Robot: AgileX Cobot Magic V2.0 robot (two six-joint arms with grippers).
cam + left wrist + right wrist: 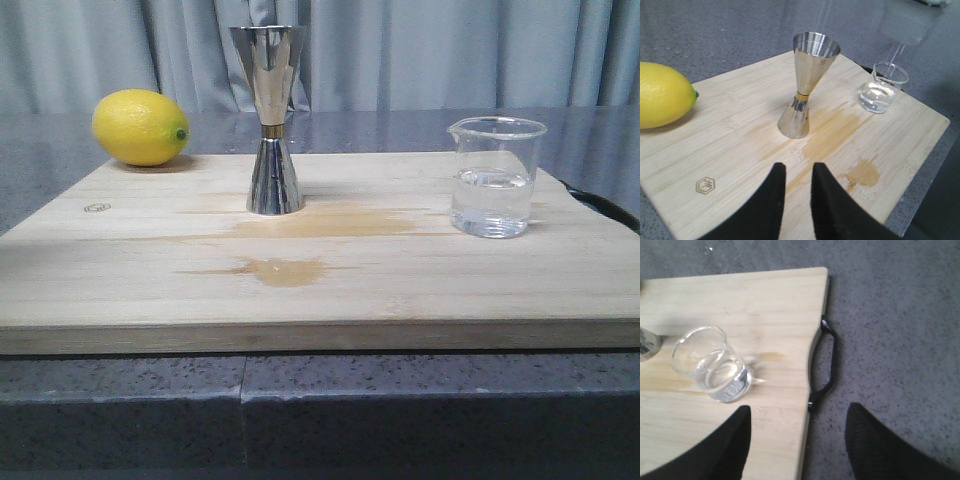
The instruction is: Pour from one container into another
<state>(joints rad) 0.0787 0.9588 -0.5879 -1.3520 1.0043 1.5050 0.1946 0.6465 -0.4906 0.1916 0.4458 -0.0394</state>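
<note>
The clear glass beaker [495, 180] stands upright at the right of the wooden board [420, 295], partly filled with clear liquid. The tall steel jigger [272, 120] with a gold band stands upright near the board's middle back. In the left wrist view the jigger [805, 85] is ahead of my left gripper [798, 166], whose fingers stand a narrow gap apart with nothing between them; the beaker [882, 87] lies farther off. My right gripper [800, 407] is wide open above the board's right edge, the beaker [710, 365] a short way off to one side. Neither gripper shows in the front view.
A yellow lemon [140, 127] rests at the board's back left corner. Two darker wet stains [285, 270] mark the board in front of the jigger. A black handle [827, 362] sticks out from the board's right edge. Grey speckled tabletop [890, 315] surrounds the board; curtains hang behind.
</note>
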